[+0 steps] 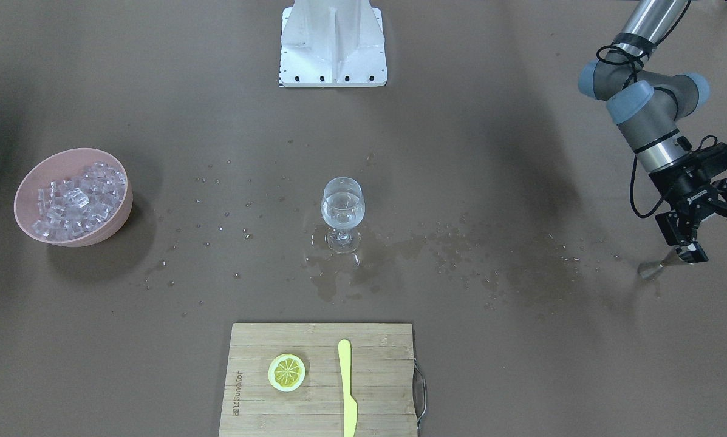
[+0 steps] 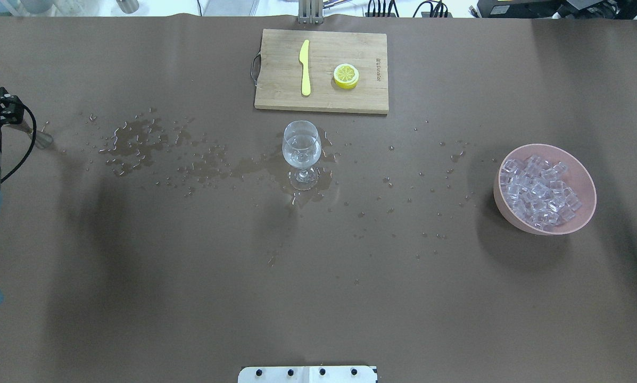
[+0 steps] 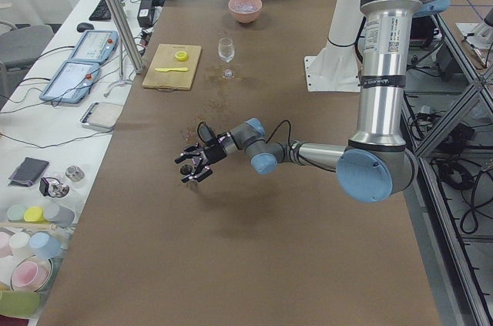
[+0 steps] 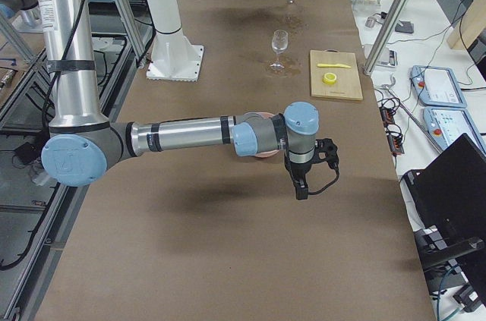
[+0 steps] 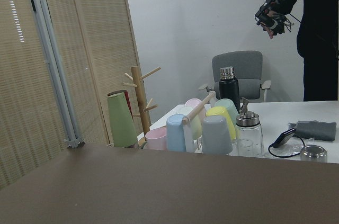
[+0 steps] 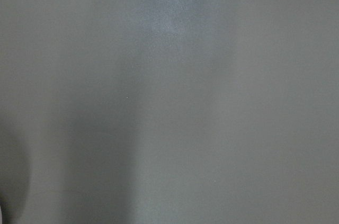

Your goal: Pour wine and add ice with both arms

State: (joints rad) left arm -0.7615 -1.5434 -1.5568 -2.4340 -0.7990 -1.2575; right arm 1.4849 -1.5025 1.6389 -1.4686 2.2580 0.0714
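Note:
A stemmed wine glass with clear liquid stands mid-table in a puddle; it also shows in the overhead view. The ice is piled in a pink bowl far to the robot's right. My left gripper hovers low at the table's left end with its jaws spread. A small silvery object lies by one fingertip; I cannot tell if they touch. My right gripper hangs over the table near the bowl, and it is open. No bottle is on the table.
A bamboo cutting board at the far edge carries a lemon slice and a yellow knife. Water droplets and wet patches spread across the middle. The white pedestal stands at the robot's side.

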